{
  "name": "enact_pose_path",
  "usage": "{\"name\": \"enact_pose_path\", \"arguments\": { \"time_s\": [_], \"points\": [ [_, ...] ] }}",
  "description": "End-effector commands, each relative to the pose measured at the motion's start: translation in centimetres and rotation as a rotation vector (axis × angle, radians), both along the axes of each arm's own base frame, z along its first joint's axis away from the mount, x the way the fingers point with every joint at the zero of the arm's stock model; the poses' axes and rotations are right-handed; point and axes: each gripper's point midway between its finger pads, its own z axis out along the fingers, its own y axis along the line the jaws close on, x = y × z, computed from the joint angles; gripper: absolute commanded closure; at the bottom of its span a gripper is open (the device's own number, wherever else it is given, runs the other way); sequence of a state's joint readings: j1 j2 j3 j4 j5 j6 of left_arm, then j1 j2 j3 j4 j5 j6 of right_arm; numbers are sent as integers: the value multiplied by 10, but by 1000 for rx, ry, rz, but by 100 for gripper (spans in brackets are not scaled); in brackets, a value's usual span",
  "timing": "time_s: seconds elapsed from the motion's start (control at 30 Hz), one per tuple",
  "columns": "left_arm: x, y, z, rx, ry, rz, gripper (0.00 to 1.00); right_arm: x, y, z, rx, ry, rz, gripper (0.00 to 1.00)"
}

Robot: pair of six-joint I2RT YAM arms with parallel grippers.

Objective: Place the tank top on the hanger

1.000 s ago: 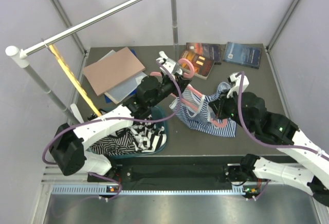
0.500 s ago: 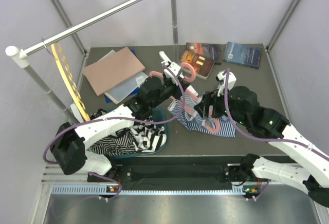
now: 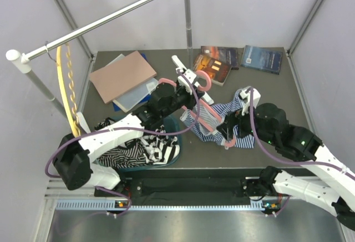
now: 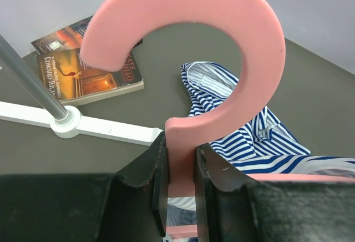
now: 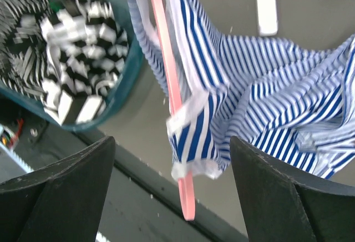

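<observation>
Bin (image 5: 125,84): teal, at the near left of the desk (image 3: 277,84). It holds the black-and-white garments (image 5: 66,42), which are no part of the task.
Right gripper (image 5: 172,142): the jaws are spread wide and hold nothing. They straddle the lower end of the hanger (image 5: 165,59), where a fold of the tank top (image 5: 277,97) wraps it. Judged to be set there to take that fold and draw it along the arm.
Tank top: partly threaded. One hanger arm runs through the cloth and its tip pokes out below the fold. The rest lies bunched on the desk, right of centre, between the two grippers.
Hanger: pink and tilted, with the lower arm toward the near edge and the hook up and away. The tilt presents the free arm end to the right gripper.
Left gripper (image 4: 180,159): the jaws are clamped on the hanger neck, just below the hook. This grip steadies the hanger and leaves both arms free for the cloth.
Books (image 4: 83,67): flat on the desk beyond the hook. One spine reads "EDWARD"; the remaining lettering is too small to read. A blue book (image 3: 262,59) lies at the far right, its cover text illegible.
Rail (image 3: 105,19): on the left side, raised on posts. Its white foot (image 4: 105,130) rests beside the books. A yellow hanger (image 3: 67,86) hangs from it at the left.
</observation>
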State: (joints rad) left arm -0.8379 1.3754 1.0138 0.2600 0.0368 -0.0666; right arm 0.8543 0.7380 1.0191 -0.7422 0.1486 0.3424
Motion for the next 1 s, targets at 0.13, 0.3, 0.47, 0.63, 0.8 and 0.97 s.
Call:
{"name": "enact_pose_path", "arguments": {
  "time_s": [0.13, 0.3, 0.47, 0.63, 0.8, 0.97],
  "points": [
    [0, 9, 40, -60, -89, 21, 100, -19, -6, -21, 18, 58, 38, 20],
    [-1, 9, 46, -66, -98, 18, 100, -23, 0, -29, 13, 74, 77, 24],
    [-11, 6, 49, -78, -94, -33, 100, -13, 2, -34, -22, 55, 66, 29],
    [-20, 3, 48, -73, -89, -82, 100, -1, 6, -33, -46, 8, 64, 32],
    [-22, 2, 47, -73, -79, -97, 100, 6, 16, -31, -43, -8, 82, 46],
    [-19, 5, 47, -64, -68, -71, 100, 4, 21, -31, -31, -2, 101, 100]
  ]
}}
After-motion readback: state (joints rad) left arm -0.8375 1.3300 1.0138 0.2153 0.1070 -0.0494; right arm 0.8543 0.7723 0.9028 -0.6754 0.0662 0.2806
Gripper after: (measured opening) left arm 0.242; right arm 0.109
